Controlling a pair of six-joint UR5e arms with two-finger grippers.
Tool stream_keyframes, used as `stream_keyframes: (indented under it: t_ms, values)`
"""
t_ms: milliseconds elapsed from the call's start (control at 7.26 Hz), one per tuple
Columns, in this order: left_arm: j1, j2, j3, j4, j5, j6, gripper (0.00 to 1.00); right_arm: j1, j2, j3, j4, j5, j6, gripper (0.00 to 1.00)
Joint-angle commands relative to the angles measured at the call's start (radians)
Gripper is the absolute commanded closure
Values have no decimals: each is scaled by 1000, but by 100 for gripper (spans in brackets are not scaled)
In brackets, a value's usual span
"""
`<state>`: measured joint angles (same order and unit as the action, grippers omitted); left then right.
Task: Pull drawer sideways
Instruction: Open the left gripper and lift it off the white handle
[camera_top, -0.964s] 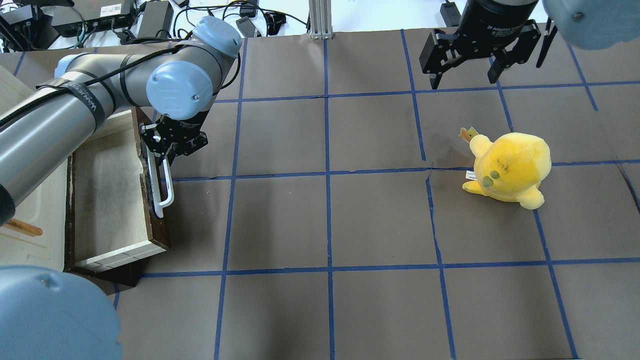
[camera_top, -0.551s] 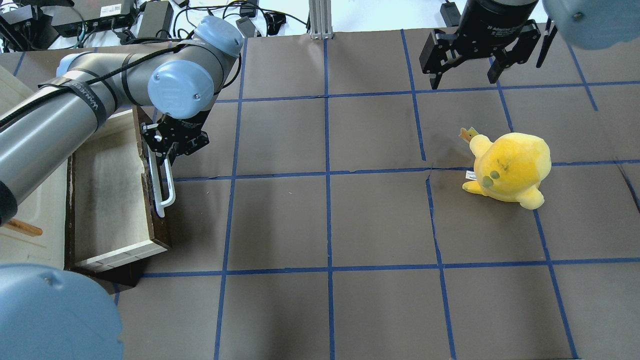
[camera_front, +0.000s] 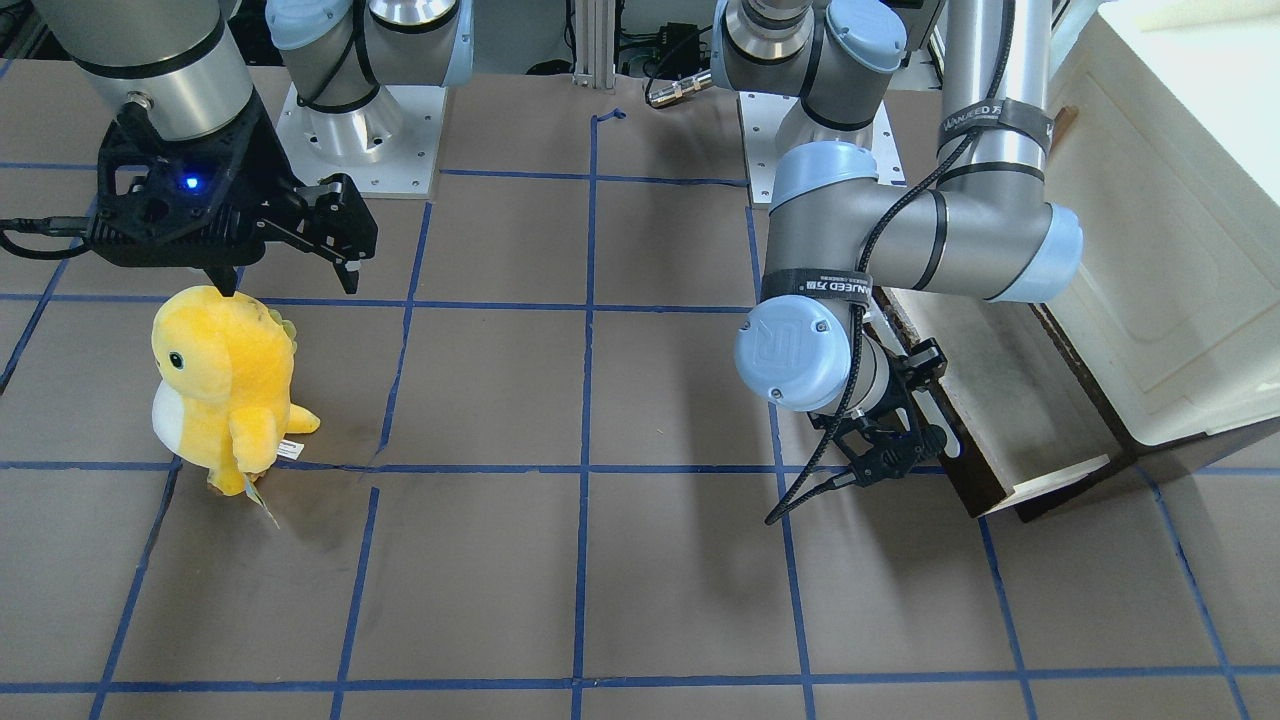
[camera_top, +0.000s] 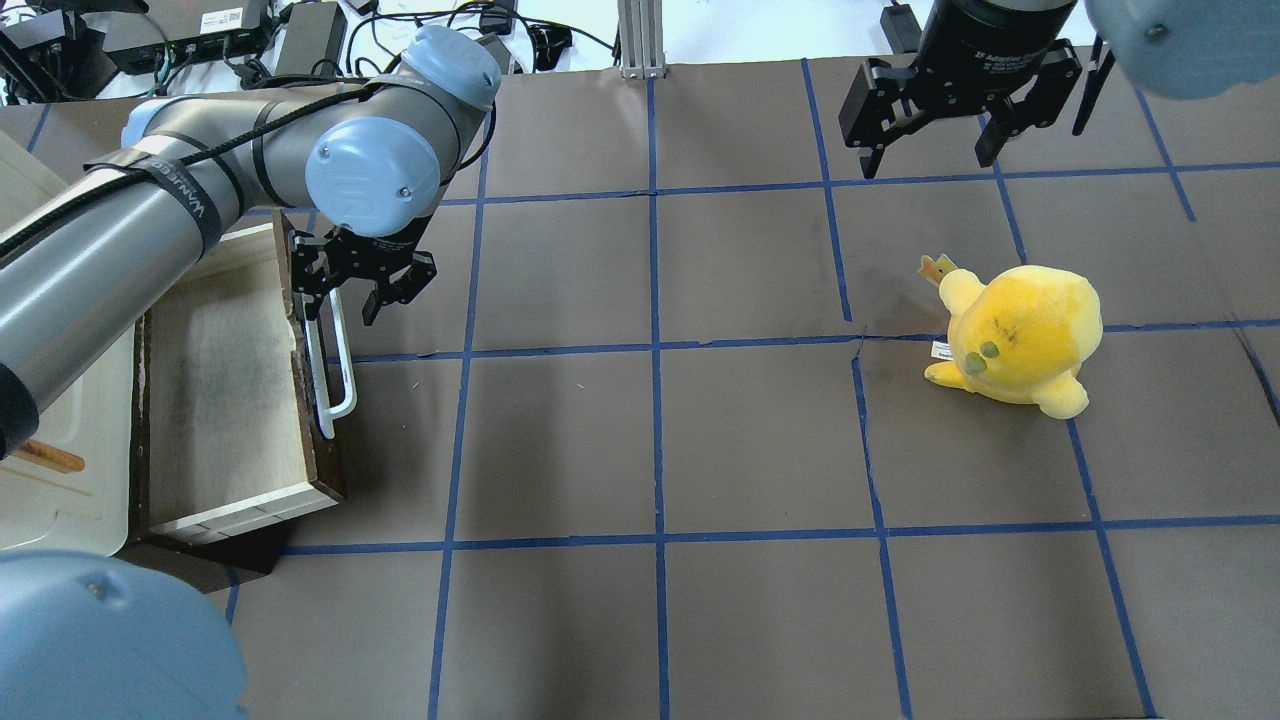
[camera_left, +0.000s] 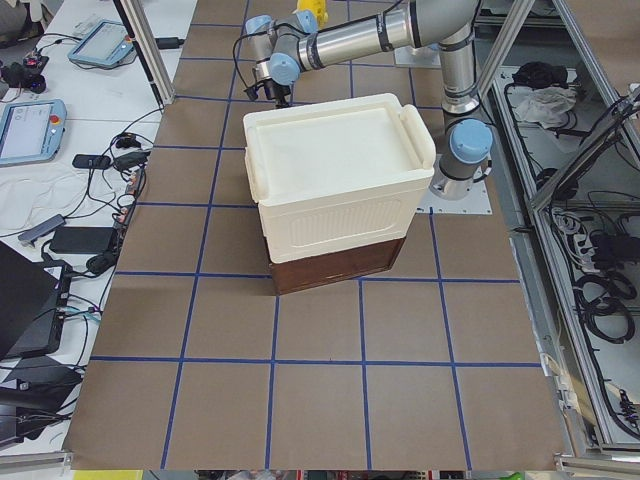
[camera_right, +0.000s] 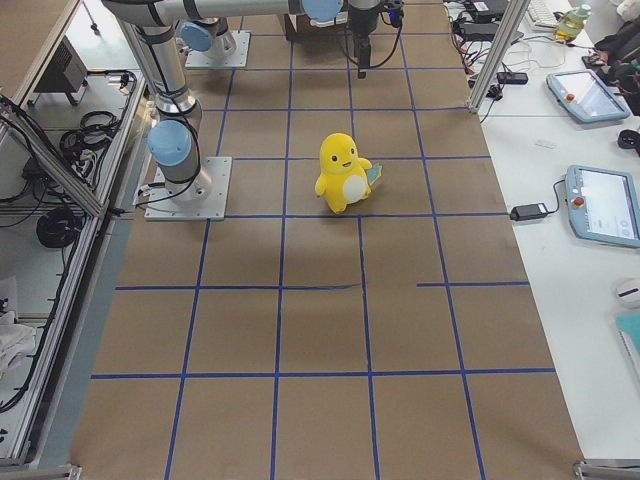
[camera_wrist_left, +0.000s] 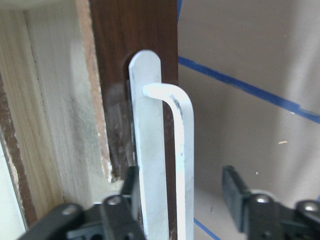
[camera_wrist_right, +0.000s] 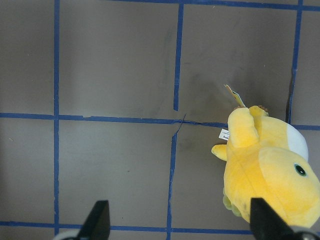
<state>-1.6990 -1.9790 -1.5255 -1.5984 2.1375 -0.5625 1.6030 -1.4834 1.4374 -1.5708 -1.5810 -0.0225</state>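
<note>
The drawer (camera_top: 220, 400) stands pulled out of the cream cabinet (camera_top: 45, 480), its pale interior open to view. Its dark brown front (camera_top: 328, 470) carries a long white bar handle (camera_top: 340, 375). My left gripper (camera_top: 340, 303) is open, its fingers on either side of the handle's far end without gripping it. In the left wrist view the handle (camera_wrist_left: 182, 130) runs between the two spread fingers (camera_wrist_left: 232, 185). The drawer (camera_front: 1000, 380) and my left gripper (camera_front: 895, 452) also show in the front-facing view. My right gripper (camera_top: 930, 150) is open and empty, high over the far right.
A yellow plush toy (camera_top: 1020, 340) stands on the right half of the brown, blue-taped table, just below my right gripper (camera_front: 293, 282); it also shows in the right wrist view (camera_wrist_right: 270, 170). The cabinet (camera_left: 340, 190) takes up the table's left end.
My left gripper was shut on the handle and has now opened and shifted a little toward the handle's far end. The drawer front has swung slightly straighter. The right arm has not moved.
</note>
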Motion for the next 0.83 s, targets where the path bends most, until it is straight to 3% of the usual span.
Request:
stream_keyframes:
  t_ms: [0, 138, 275, 413, 688]
  values:
    - [-25, 49, 98, -14, -155, 64, 0, 0, 0, 0, 0, -1, 1, 0]
    - [-46, 96, 108, -41, -233, 69, 0, 0, 0, 0, 0, 1, 1, 0]
    - [-47, 133, 111, -40, -384, 70, 0, 0, 0, 0, 0, 1, 1, 0]
    - [-33, 175, 123, -41, -436, 128, 0, 0, 0, 0, 0, 1, 1, 0]
    - [8, 259, 128, -37, -436, 437, 0, 0, 0, 0, 0, 1, 1, 0]
